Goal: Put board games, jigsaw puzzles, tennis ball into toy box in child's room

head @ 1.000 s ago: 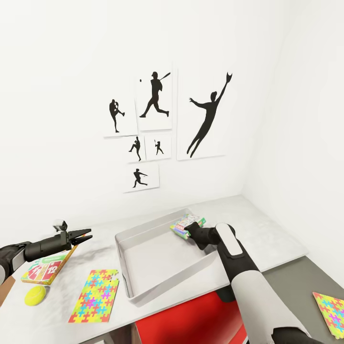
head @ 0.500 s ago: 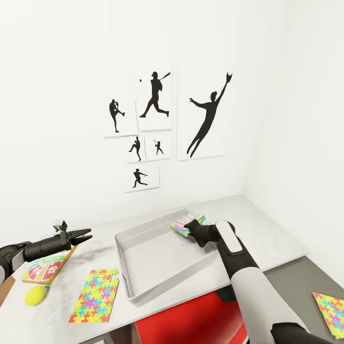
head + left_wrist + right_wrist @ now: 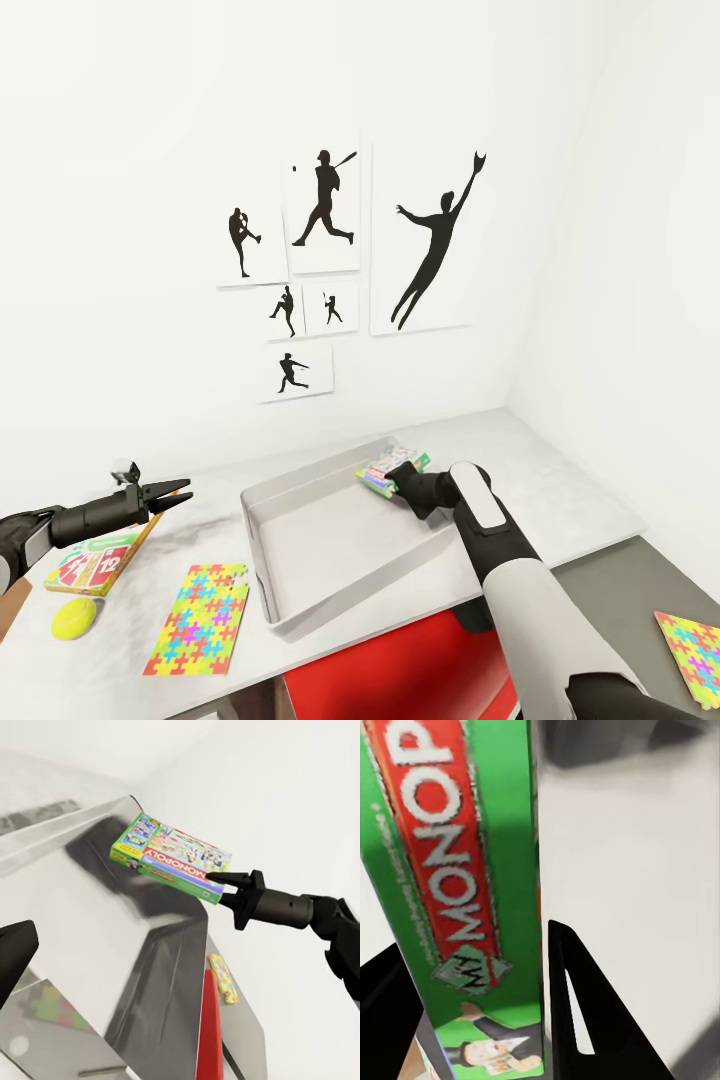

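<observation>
Both arms are white-shelled with black joints; the right gripper (image 3: pixel 395 477) and left gripper (image 3: pixel 170 495) are black with pointed fingers.

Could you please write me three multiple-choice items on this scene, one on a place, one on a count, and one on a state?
1. Where is the Monopoly box?
A. Lying on the table by the ball
B. Held in the air over the far corner of the grey bin
C. Lying on the red surface below the table

2. How many puzzle squares can be seen in the head view?
A. One
B. Two
C. Four

3. What is the left claw doing?
A. Open, holding nothing
B. Shut on the ball
C. Shut on a puzzle square

Answers: 1 B, the right claw grips the box by its edge above the bin. 2 B, one square lies near the ball, another at the lower right. 3 A, its fingers are spread above the card game box.
</observation>
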